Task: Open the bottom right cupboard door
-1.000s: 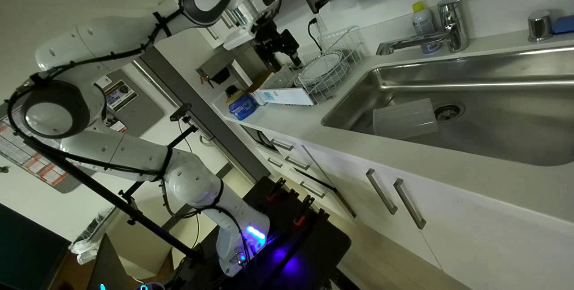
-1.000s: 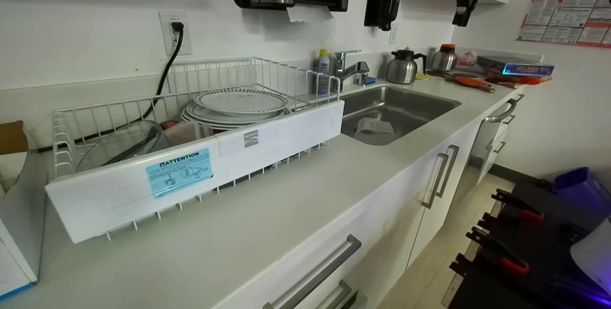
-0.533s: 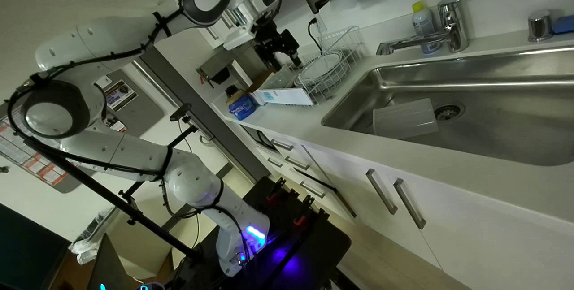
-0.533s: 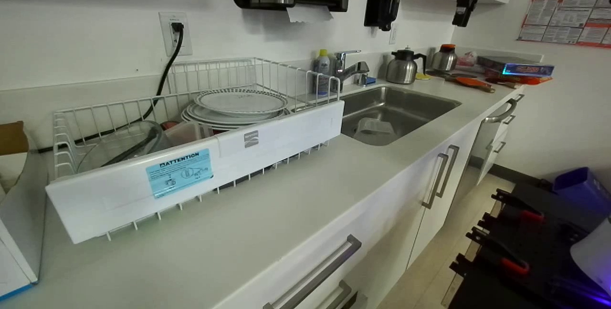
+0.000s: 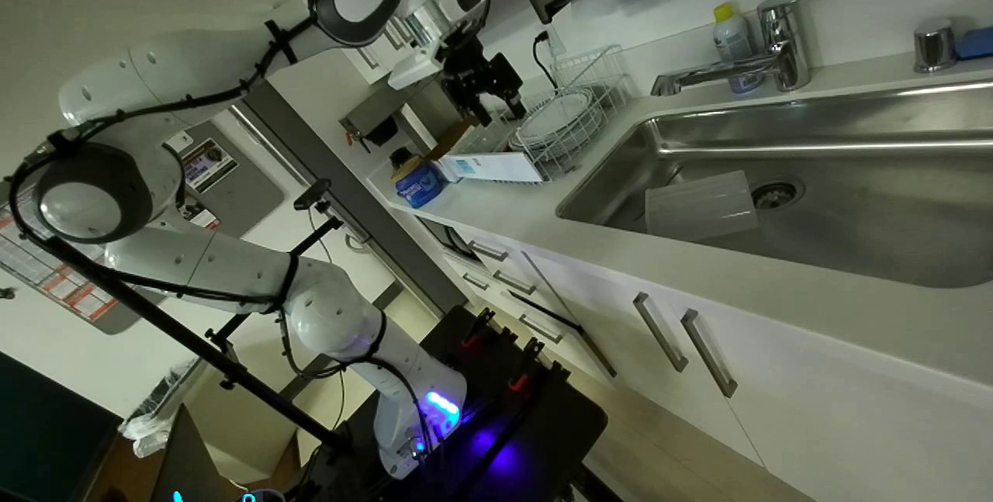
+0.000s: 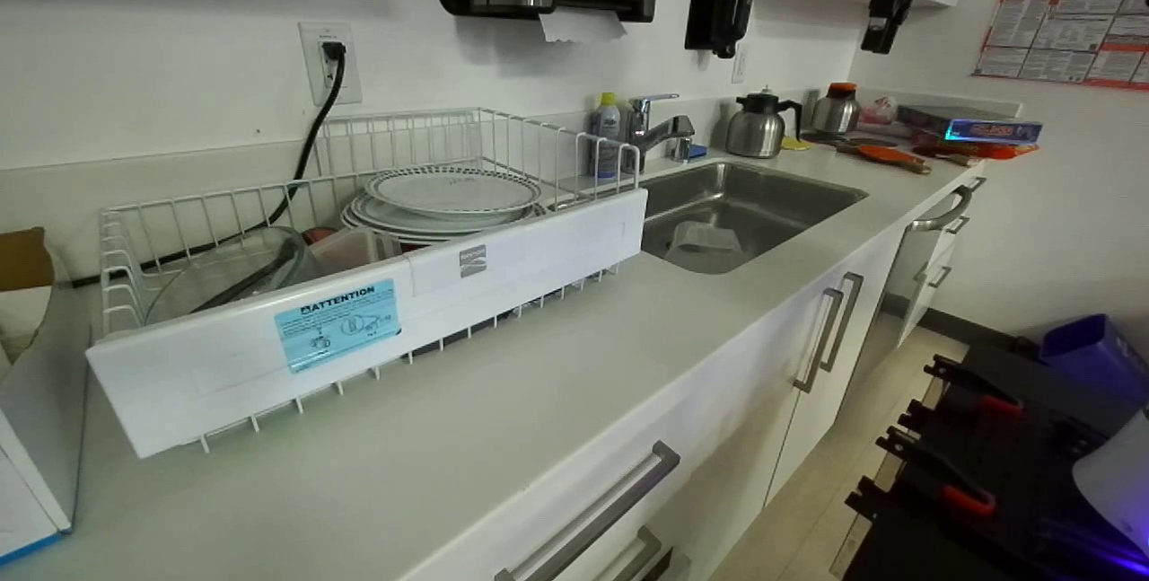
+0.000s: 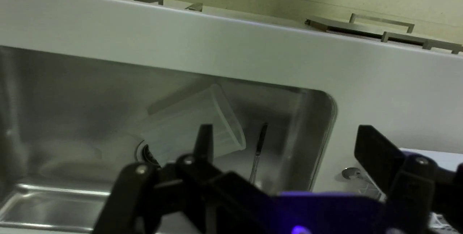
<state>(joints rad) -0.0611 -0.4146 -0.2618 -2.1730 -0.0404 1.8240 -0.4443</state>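
Right cupboard door (image 5: 861, 420) partly off-frame

Feeds are dim from where I'm sitting, tbh. In an exterior view, a blue light (image 5: 443, 403) on the arm's base (image 5: 396, 420) spills purple over the black table (image 5: 547, 424), and the sink (image 5: 892, 211) has a long glare streak along its back. In an exterior view, ATTENTION on the sticker (image 6: 337, 325) is crisp enough for me to read, but the fine print on the poster (image 6: 1068, 15) is mush. Wrist view's the murkiest: greenish cast, gripper (image 7: 285, 136) near-black and out of focus, violet glow at the bottom, soft shadow beside the cloudy tub (image 7: 184, 125).
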